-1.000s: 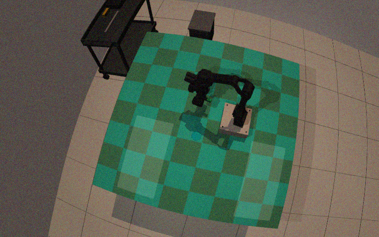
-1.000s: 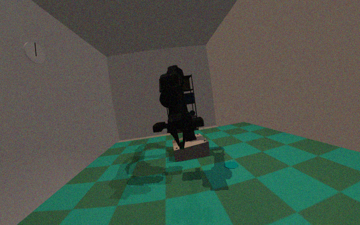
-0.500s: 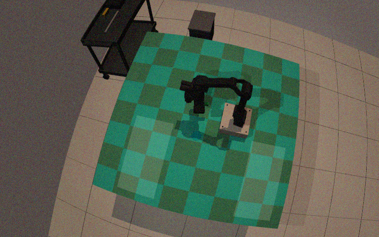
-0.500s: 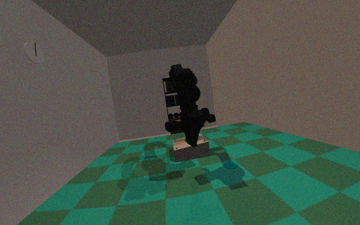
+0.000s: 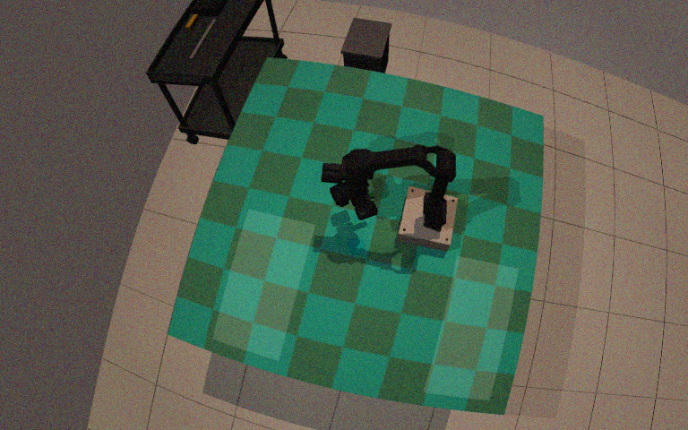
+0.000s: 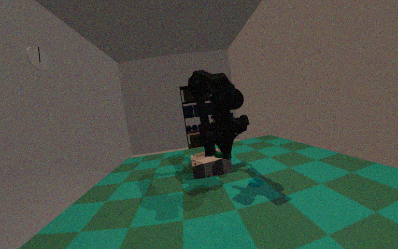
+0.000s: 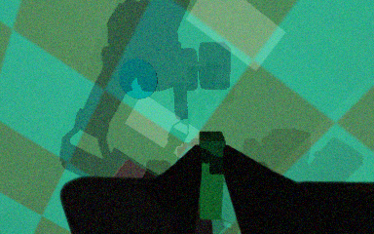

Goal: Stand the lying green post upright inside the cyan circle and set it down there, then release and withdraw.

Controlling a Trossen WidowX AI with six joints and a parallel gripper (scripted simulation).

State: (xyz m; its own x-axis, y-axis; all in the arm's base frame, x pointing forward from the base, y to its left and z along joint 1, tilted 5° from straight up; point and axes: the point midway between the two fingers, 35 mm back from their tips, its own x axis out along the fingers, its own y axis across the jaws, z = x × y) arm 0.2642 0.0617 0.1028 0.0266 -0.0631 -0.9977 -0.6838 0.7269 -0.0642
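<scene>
Near the middle of the checkered surface (image 5: 324, 324), a little toward its far edge, I have the arm (image 5: 400, 158) bent over from its pale base block (image 5: 415, 215), with the claw (image 5: 355, 200) hanging above the floor. My wrist camera shows the claw (image 7: 212, 161) clamped on the green post (image 7: 212, 190): the post sits pinched between the two dark fingers, running lengthwise along them, and its dark far end pokes out just past the fingertips. I cannot tell from the pictures how upright the post stands against the floor.

Ahead of the claw and off to the left in the wrist view lies the cyan circle (image 7: 138, 78), flat on the surface and sunk in the arm's shadow. The post is apart from it, not over it and not touching it. From overhead, that circle (image 5: 346, 230) sits just beside the claw, on the side toward the near edge, to the left of the base block's near corner. From the side camera I see the circle (image 6: 255, 182) as a dim disc within the shadow, to the right of the base block (image 6: 209, 165), while a bit of the green post shows at the claw
</scene>
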